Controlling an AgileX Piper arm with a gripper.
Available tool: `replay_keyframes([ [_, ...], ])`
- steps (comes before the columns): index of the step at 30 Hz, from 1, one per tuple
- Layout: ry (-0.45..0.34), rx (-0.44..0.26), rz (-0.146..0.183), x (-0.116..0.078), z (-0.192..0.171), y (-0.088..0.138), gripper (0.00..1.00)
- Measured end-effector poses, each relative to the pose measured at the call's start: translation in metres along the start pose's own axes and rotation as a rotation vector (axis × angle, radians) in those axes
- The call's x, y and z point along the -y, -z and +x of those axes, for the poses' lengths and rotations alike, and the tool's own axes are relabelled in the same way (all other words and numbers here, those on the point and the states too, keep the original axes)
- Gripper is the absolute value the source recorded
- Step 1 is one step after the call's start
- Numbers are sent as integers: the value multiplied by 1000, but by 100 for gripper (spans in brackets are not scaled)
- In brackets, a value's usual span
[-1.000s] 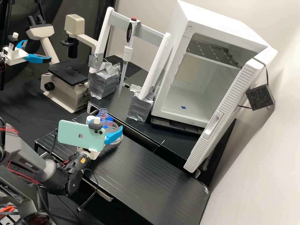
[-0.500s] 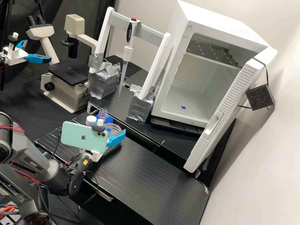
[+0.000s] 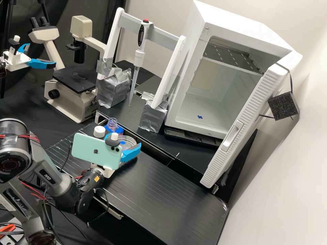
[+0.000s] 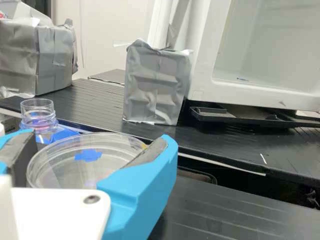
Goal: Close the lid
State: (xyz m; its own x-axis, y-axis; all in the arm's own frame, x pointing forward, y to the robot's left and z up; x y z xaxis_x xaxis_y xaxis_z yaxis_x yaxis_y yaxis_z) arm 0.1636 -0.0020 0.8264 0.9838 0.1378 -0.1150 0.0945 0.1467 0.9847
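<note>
In the high view the gripper (image 3: pixel 131 141) is low over the left part of the front bench strip, partly behind a mint phone. It is shut on a clear round lid (image 3: pixel 126 143) with a small blue mark, which has moved along with it. In the wrist view the gripper (image 4: pixel 102 136) has one blue finger on either side of the lid (image 4: pixel 65 164), which lies roughly flat. Clear rims and a faint pinkish spot show through it; whether it rests on a dish below, I cannot tell.
Close behind stand an uncapped bottle (image 3: pixel 112 125) and a white cap (image 3: pixel 99 131). Farther back are a microscope (image 3: pixel 73 92), a pipette (image 3: pixel 138 54) on a white frame with silver-wrapped feet (image 3: pixel 153 117), and an open white incubator (image 3: pixel 201 112).
The gripper has shifted right and somewhat toward the bench's front, and the blue-marked lid has shifted with it. The white cap and bottle behind are less covered now.
</note>
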Motion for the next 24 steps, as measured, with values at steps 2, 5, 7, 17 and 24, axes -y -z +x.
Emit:
replay_keyframes([
  [2, 0, 0, 0, 0, 0, 0, 100],
  [5, 0, 0, 0, 0, 0, 0, 100],
  [7, -6, 8, 0, -1, -1, -1, 100],
  [17, -40, 31, 8, -10, -11, -1, 100],
  [24, -63, 8, 19, -16, -19, 8, 100],
])
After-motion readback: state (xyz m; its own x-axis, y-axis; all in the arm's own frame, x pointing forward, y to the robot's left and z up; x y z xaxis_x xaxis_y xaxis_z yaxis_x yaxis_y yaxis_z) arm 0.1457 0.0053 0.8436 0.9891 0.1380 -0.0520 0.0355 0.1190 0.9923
